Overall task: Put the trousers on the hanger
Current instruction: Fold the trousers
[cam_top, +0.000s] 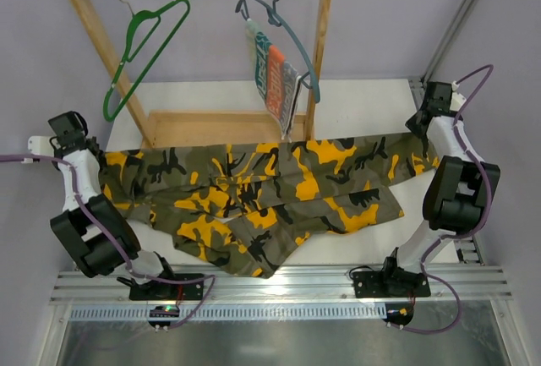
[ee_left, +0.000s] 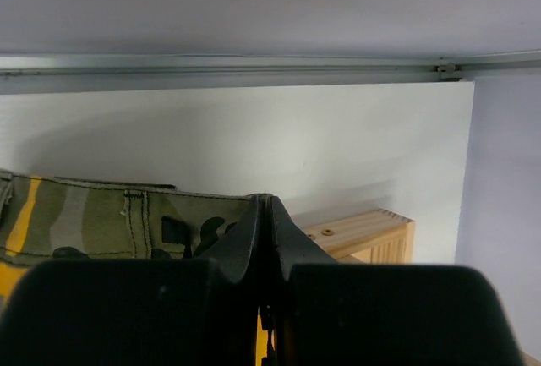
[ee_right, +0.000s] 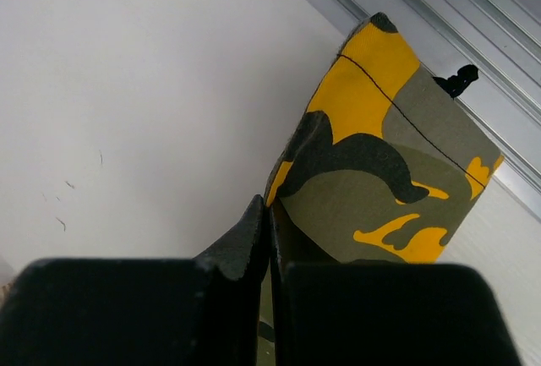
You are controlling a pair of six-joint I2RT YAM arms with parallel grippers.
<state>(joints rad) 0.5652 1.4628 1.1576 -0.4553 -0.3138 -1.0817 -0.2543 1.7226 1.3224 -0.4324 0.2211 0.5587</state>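
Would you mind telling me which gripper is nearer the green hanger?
Left. The left gripper sits below-left of the green hanger; the right gripper is far off to its right.

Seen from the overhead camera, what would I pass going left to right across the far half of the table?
Left gripper → green hanger → grey-blue hanger → right gripper; the trousers span the whole stretch.

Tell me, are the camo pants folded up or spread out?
Spread out. The trousers are stretched across the table, the far edge held up between the two grippers, rumpled in the middle, not on the hanger.
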